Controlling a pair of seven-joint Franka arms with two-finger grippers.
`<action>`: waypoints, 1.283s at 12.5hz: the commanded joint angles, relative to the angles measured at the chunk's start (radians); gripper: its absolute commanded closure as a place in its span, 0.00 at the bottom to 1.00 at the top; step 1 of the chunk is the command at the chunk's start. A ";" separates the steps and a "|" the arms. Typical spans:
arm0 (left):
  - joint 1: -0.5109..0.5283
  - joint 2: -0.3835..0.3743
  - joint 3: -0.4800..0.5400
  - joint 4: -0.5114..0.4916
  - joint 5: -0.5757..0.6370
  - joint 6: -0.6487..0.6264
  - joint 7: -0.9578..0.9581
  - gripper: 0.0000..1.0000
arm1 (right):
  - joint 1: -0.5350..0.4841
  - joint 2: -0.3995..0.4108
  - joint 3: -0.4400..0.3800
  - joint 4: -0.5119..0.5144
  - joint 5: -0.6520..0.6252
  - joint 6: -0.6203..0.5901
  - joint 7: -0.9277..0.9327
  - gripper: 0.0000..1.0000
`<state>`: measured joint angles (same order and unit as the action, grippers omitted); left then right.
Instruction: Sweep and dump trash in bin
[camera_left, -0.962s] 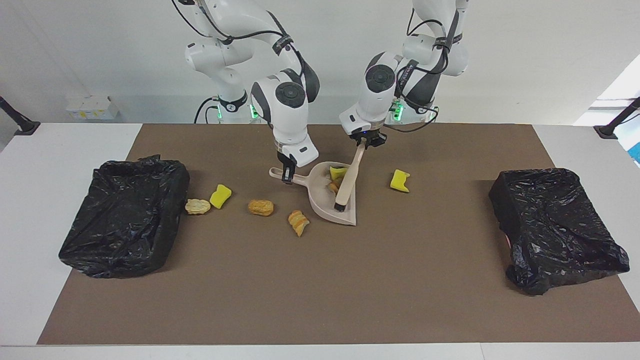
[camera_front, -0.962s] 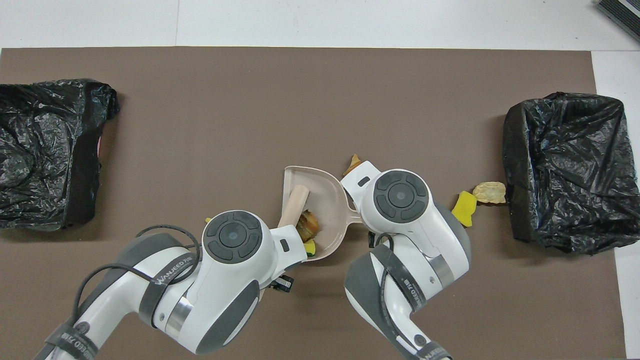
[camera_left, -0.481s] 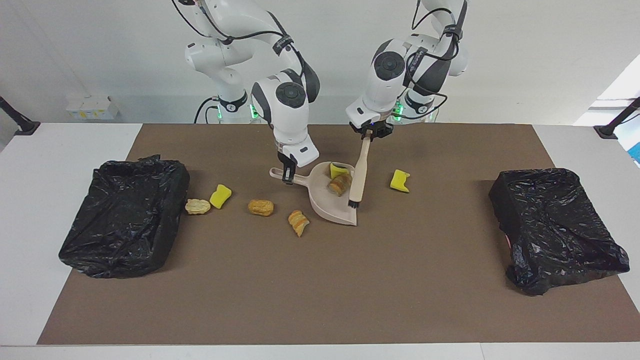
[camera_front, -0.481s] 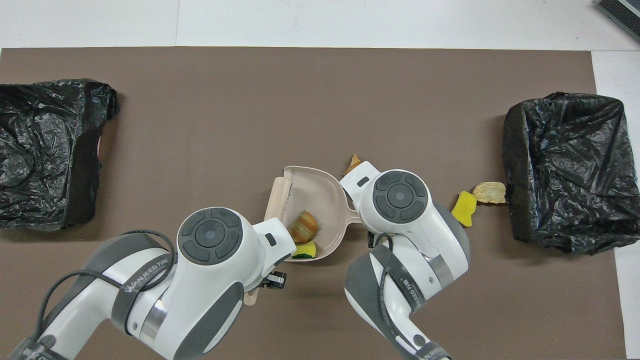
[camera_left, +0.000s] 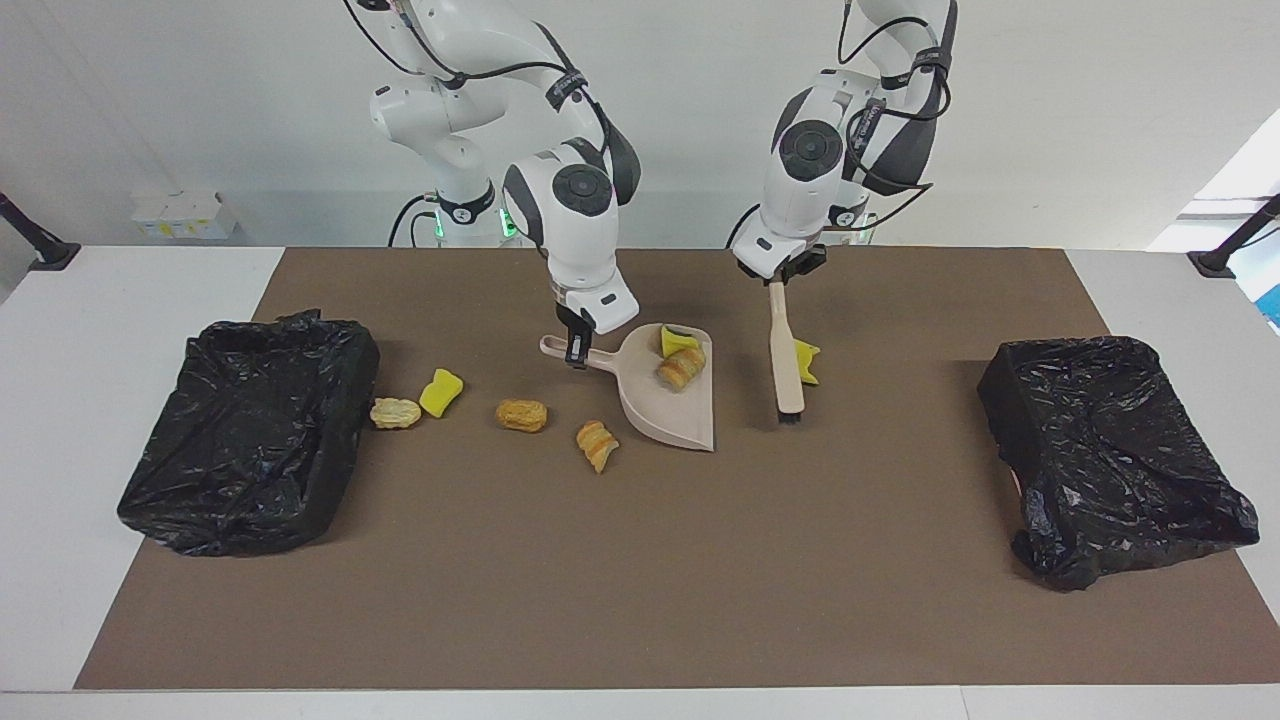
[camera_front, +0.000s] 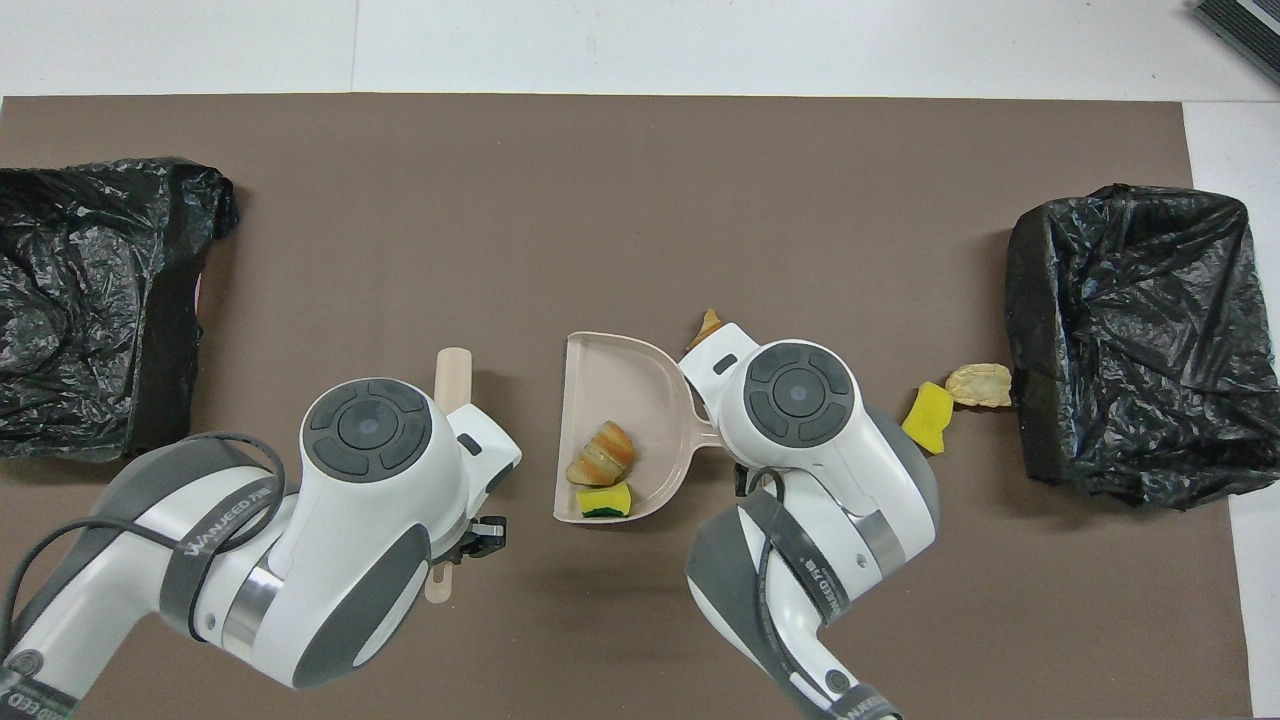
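Note:
My right gripper (camera_left: 574, 347) is shut on the handle of the beige dustpan (camera_left: 668, 402), which rests on the brown mat. A yellow sponge scrap (camera_left: 679, 339) and a bread lump (camera_left: 681, 368) lie in the pan (camera_front: 612, 372). My left gripper (camera_left: 783, 278) is shut on the beige brush (camera_left: 785, 360), which hangs bristles-down beside the pan toward the left arm's end. The brush covers part of a loose yellow sponge (camera_left: 805, 362). More trash lies toward the right arm's end: two bread lumps (camera_left: 597, 445) (camera_left: 522, 415), a yellow sponge (camera_left: 441, 392) and a pale lump (camera_left: 396, 412).
Two bins lined with black bags stand at the two ends of the mat, one (camera_left: 250, 430) at the right arm's end and one (camera_left: 1110, 450) at the left arm's end. The pale lump lies right beside the first bin (camera_front: 1140, 330).
My left gripper has lifted the brush out of the dustpan and carried it toward the left arm's end, next to the loose sponge. The right gripper and the pan have stayed put.

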<state>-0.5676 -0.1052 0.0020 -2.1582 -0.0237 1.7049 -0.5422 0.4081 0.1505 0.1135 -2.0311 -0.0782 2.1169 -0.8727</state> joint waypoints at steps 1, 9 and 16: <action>0.022 -0.051 -0.005 -0.031 0.074 -0.103 -0.068 1.00 | 0.000 0.000 0.005 -0.011 0.009 0.021 0.001 1.00; 0.020 -0.194 -0.011 -0.261 0.102 0.001 -0.143 1.00 | 0.002 -0.002 0.005 -0.012 0.003 0.023 0.001 1.00; -0.041 -0.137 -0.014 -0.269 -0.140 0.247 -0.010 1.00 | 0.008 0.001 0.005 -0.012 0.003 0.028 0.009 1.00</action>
<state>-0.5849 -0.2469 -0.0215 -2.4153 -0.0954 1.8800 -0.6025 0.4119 0.1505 0.1134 -2.0311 -0.0783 2.1183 -0.8727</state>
